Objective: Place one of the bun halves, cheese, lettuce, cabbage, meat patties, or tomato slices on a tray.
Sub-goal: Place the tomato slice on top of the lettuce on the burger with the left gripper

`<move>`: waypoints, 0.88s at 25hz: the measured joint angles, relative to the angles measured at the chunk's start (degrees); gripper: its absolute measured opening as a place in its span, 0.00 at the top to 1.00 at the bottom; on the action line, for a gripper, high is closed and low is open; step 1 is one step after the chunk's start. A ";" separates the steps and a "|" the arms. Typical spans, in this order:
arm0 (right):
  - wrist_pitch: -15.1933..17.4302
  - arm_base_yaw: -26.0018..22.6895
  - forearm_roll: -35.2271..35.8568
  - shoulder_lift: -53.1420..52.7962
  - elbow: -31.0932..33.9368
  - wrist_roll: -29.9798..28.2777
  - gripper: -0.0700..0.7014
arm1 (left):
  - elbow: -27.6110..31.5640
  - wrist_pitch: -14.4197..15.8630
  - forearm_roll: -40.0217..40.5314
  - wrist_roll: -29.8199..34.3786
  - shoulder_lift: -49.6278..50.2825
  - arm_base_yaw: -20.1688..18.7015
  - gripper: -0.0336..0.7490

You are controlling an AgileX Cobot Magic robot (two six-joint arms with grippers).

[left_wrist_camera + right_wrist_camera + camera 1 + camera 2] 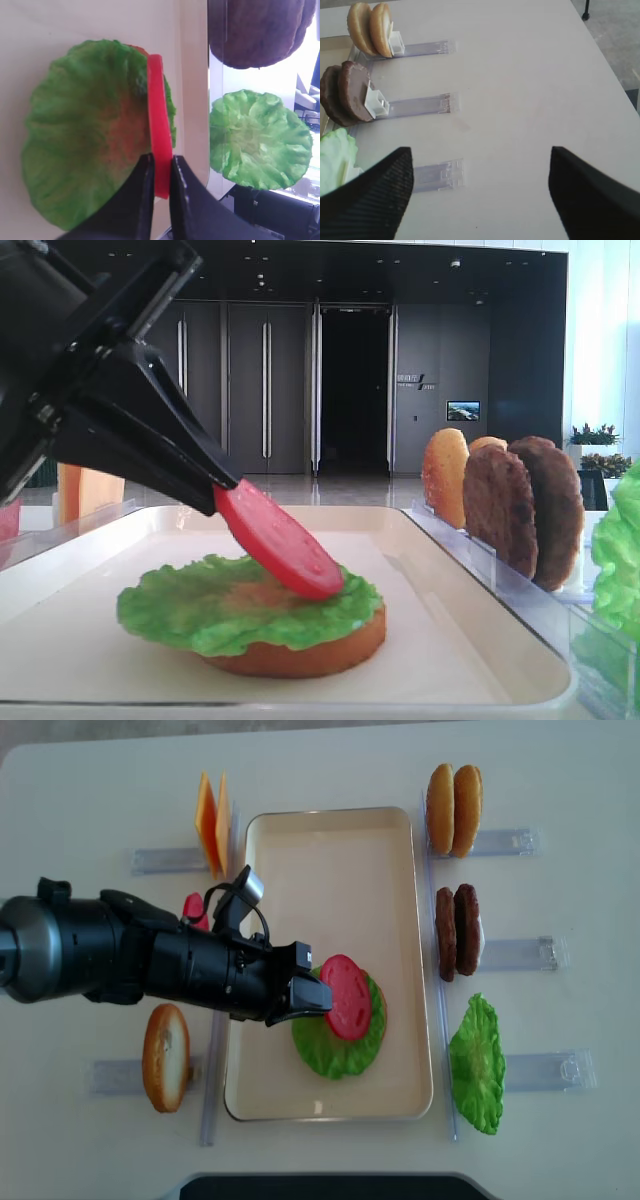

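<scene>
1. White tabletop (330, 760) carries everything; low view looks past it to dark panelled doors (265, 380).
2. Far left: one bun half (166, 1057) stands on edge in a clear rack (120, 1075), outside the tray's left rim.
3. Up-left: cheese (210, 820) slices stand upright in another clear rack, beside the tray's top-left corner.
4. Left gripper (318, 998) reaches in from the left over the tray (330, 830), jaws pinched tight on one tomato slice (346, 997) at its edge (left wrist view shows both fingers (141, 185) flat against the slice's faces).
5. That tomato slice is tilted, lower edge touching the lettuce (335, 1045), upper edge up at the fingertips.
6. Lettuce lies flat on a bun half (300, 652) on the lower half of the tray.
7. More red shows behind the left arm near the tray's left rim; too hidden to tell what it is.
8. Right of the tray, top to bottom: two bun halves (453, 808), two meat patties (457, 932), a second lettuce leaf (477, 1063), all on edge in clear racks.
9. Right gripper (480, 192) hovers over bare table on the right side, jaws spread wide, nothing between them.
</scene>
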 joint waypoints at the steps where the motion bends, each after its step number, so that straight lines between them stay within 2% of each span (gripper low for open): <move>1: 0.00 0.00 0.00 0.00 0.00 0.00 0.22 | 0.00 0.58 -0.05 0.03 0.56 0.00 0.89; 7: 0.00 0.00 0.00 0.00 0.00 0.00 0.22 | 0.00 2.25 -0.05 1.06 1.22 0.00 0.89; 12: 0.00 0.00 0.00 0.00 0.00 0.00 0.22 | 0.00 2.19 -0.05 1.13 1.27 0.00 0.90; 22: 0.00 0.00 0.00 0.00 0.00 0.00 0.22 | 0.00 -0.66 0.00 0.71 1.32 0.00 0.90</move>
